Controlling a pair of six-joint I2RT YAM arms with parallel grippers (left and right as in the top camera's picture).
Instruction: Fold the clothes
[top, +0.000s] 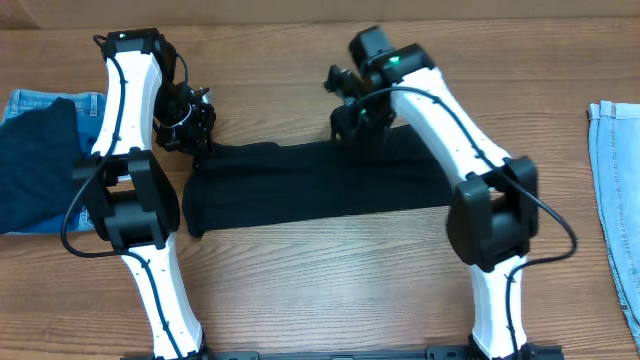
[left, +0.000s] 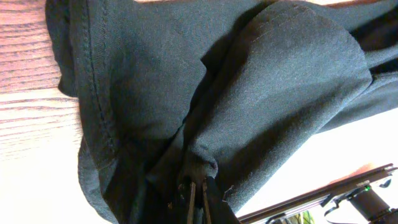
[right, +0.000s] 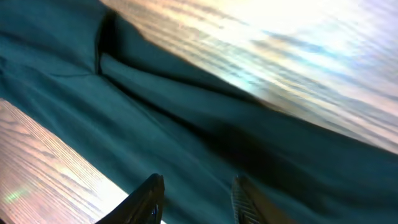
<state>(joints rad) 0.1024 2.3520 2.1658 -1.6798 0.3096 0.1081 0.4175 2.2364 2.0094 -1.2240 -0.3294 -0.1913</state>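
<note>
A black garment (top: 310, 185) lies folded into a long band across the middle of the wooden table. My left gripper (top: 192, 135) is at its far left corner and is shut on a pinch of the black cloth (left: 199, 168). My right gripper (top: 355, 125) hovers over the garment's far edge, right of centre. Its fingers (right: 196, 190) are open with the dark cloth (right: 205, 124) spread below them and nothing between them.
A dark blue garment on folded denim (top: 40, 160) lies at the left edge. A light blue denim piece (top: 615, 180) lies at the right edge. Bare wood (top: 320, 280) runs along the front.
</note>
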